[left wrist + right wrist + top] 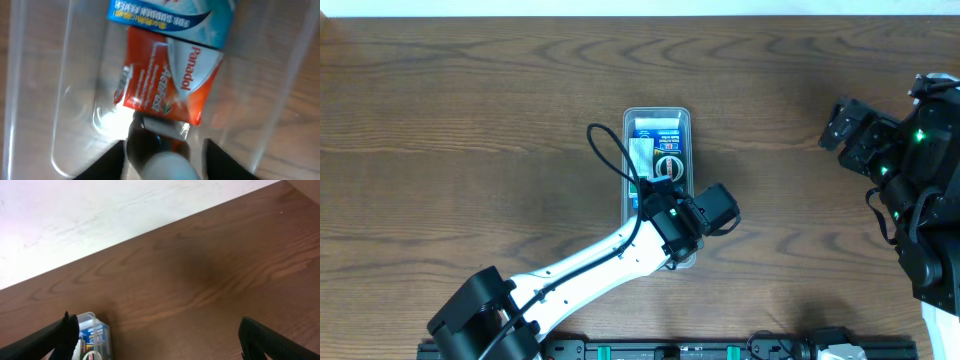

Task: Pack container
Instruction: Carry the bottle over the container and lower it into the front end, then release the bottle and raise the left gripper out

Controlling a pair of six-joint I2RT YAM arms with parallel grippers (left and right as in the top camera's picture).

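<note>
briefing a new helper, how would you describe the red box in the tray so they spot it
Find the clear container at the middle of the wooden table. Inside, just ahead of the left gripper, lies the red box: the only one marked Panadol, against a blue-and-white pack.

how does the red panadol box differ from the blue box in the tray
The Panadol box is red-orange; the blue box is blue and white. The Panadol box lies nearer the left wrist camera; the blue box lies beyond, seeming to overlap its end. Both sit inside the clear container.
</note>
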